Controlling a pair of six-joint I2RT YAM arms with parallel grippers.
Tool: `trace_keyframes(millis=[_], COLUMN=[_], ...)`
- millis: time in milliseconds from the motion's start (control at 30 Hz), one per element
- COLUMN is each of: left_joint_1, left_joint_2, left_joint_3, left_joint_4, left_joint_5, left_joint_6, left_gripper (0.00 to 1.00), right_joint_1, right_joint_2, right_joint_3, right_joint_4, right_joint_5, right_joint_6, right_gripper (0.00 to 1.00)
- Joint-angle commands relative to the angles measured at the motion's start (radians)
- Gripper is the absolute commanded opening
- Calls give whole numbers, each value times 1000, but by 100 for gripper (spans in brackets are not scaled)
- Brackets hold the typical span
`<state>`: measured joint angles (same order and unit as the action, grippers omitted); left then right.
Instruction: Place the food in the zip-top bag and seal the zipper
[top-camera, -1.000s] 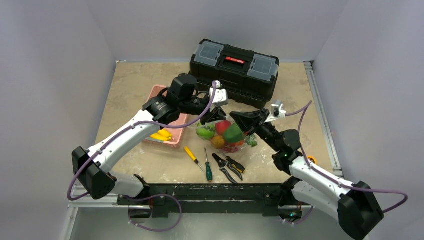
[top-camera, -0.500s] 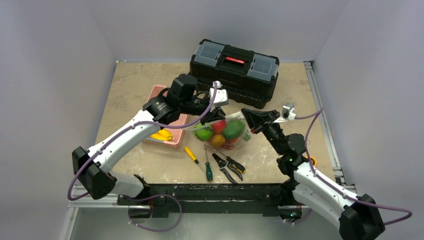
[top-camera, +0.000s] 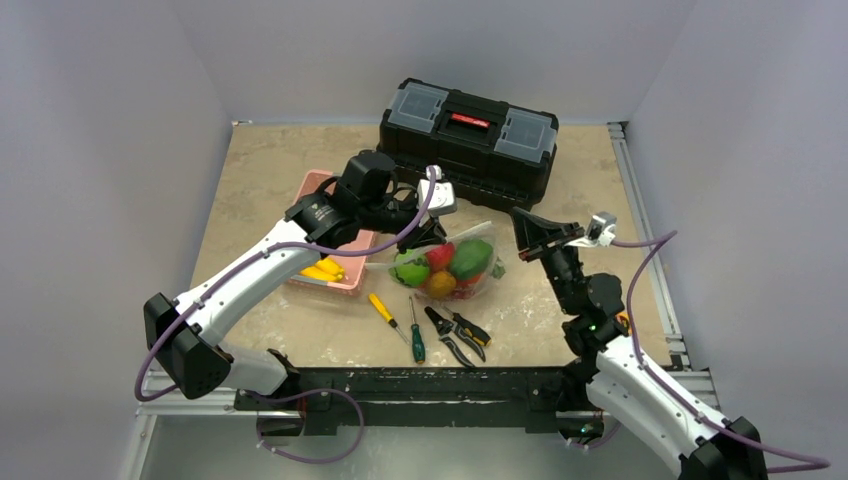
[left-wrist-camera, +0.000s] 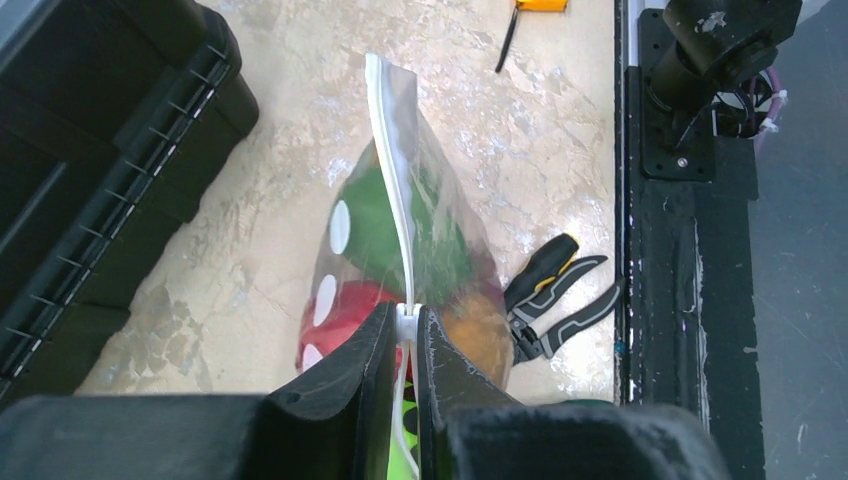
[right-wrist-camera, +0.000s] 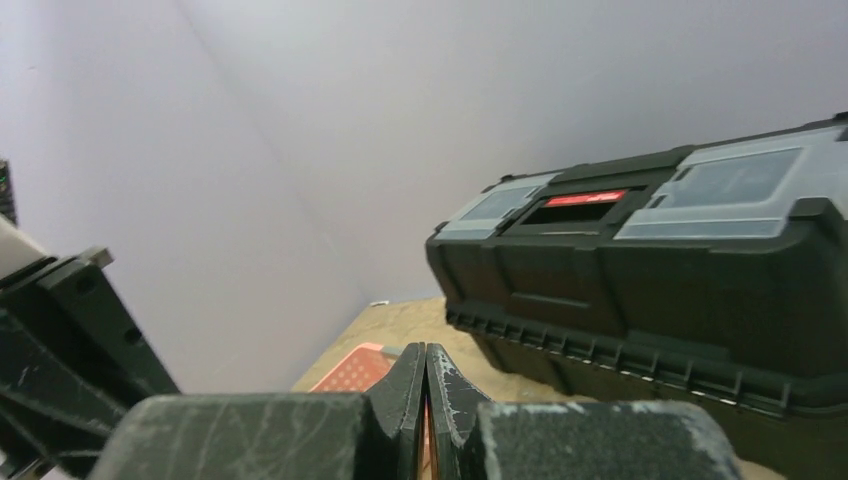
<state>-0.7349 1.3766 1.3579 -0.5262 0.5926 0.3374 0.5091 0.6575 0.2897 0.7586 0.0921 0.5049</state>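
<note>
The zip-top bag (top-camera: 447, 262) lies on the table's middle, holding green, red and orange food (top-camera: 441, 266). My left gripper (top-camera: 426, 234) is shut on the middle of the zipper (top-camera: 462, 233). In the left wrist view the zipper (left-wrist-camera: 393, 180) runs as a pale strip away from my left gripper (left-wrist-camera: 406, 314), over green food (left-wrist-camera: 372, 228) and red food (left-wrist-camera: 345, 312). My right gripper (top-camera: 520, 217) is shut on nothing, raised just right of the bag and apart from it. In its own view my right gripper (right-wrist-camera: 426, 350) faces the toolbox.
A black toolbox (top-camera: 468, 143) stands at the back. The pink basket (top-camera: 312, 188) under my left arm holds yellow pieces (top-camera: 324, 270). Two screwdrivers (top-camera: 384, 311) and pliers (top-camera: 457, 335) lie in front of the bag. The arms' black base rail (top-camera: 420, 385) borders the near edge.
My right gripper, shut, has moved right along the bag's top edge and come off its right end. The left gripper has kept its hold.
</note>
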Motion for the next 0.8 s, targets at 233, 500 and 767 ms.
trace_keyframes(millis=[233,500,767], left_joint_1=[5,4,3], left_joint_2=[-13,-26,-26], left_joint_3=[30,30,31], left_joint_4=[8,6,-1], left_joint_5=[18,25,29], left_joint_6=[9,8,17], left_gripper=[0,0,0], right_joint_1=[-6,-46,-53], right_joint_2=[57,101,400], right_joint_3=[151,271,718], right_joint_4=[-169,-179,-755], right_joint_5=[-186,-511,-849], right_joint_6=[-125,-57,-251], right_gripper=[8,66,82])
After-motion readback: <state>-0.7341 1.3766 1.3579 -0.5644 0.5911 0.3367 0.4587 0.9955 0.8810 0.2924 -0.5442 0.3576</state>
